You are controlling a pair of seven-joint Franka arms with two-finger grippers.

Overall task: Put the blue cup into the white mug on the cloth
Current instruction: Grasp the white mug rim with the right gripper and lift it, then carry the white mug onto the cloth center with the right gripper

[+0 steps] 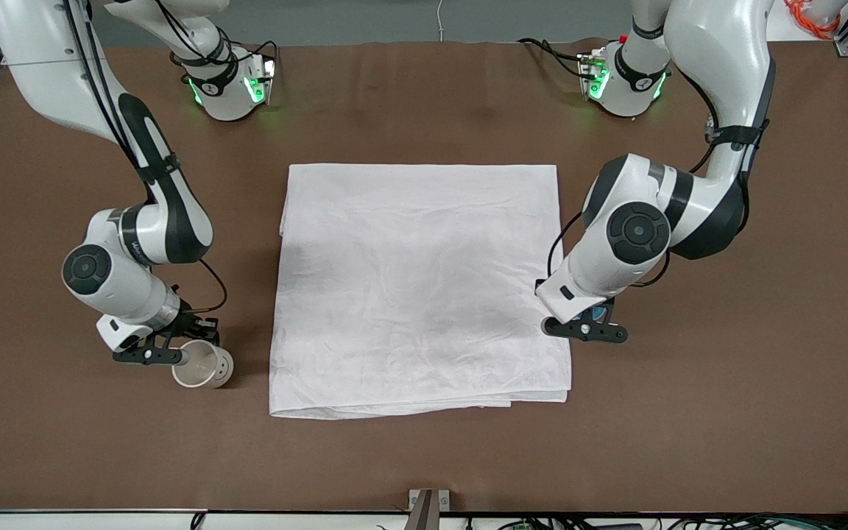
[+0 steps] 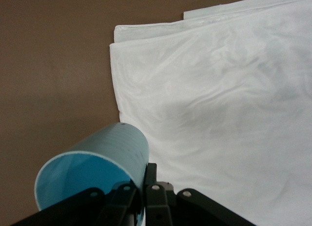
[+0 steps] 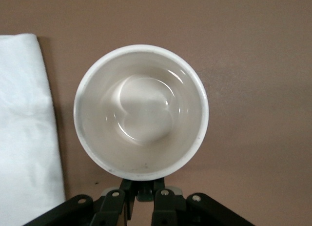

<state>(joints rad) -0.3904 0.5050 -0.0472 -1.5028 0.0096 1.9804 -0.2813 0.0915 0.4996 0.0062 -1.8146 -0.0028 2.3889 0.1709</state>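
Brown matting is covering the counter (image 1: pixel 424 96), and the cloth (image 1: pixel 424 287) is lying flat in the middle of it, nothing standing on it yet.

Starting at the right arm's end of the counter: the right hand (image 1: pixel 174 355) is moving above the counter beside the cloth's edge, toward the counter edge nearest the front camera, and it is clamping the handle of the white mug (image 1: pixel 203 364). In the right wrist view the fingers (image 3: pixel 119 199) are pinching the mug's handle, both outside the rim, with the cream inside facing the camera. From the front the mug is leaning a little, so I judge it is being lifted or tipped off the counter rather than standing free, though I cannot tell for certain.

At the left arm's end, the left hand (image 1: pixel 589 327) is hovering high over the cloth's edge and gripping the blue cup (image 2: pixel 97 174), which is mostly hidden under the wrist from the front. The left wrist view is showing the cup tilted, its rim caught between the closed fingers (image 2: pixel 124 199).

Both pieces look to be in hand, so the carrying step seems to be under way. Next, the mug is needing to be set upright on the cloth and let go; then the cup must be lined up over its mouth and lowered in straight, since it is only slightly narrower.
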